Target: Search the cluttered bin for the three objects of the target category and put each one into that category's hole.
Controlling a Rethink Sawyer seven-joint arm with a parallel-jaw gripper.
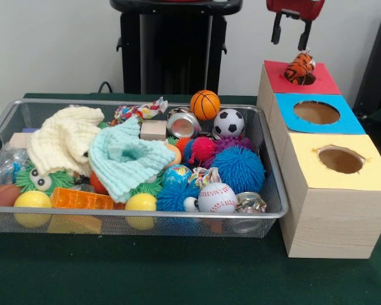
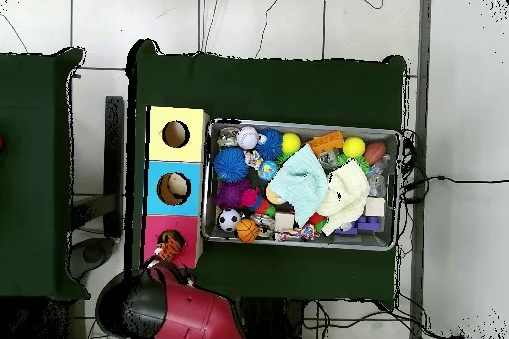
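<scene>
The wire mesh bin sits on the green table, full of toys; it also shows in the overhead view. The red-faced hole is on the farthest of three wooden boxes, right of the bin. An orange striped plush toy sits in the mouth of that hole, partly sunk in. My gripper hangs just above the toy, open and empty. In the overhead view the toy lies on the red face and my arm covers the gripper.
The blue-faced hole and the yellow-faced hole lie nearer the camera on the same row of boxes. The bin holds a small basketball, a soccer ball, a baseball, a blue spiky ball and two knitted cloths.
</scene>
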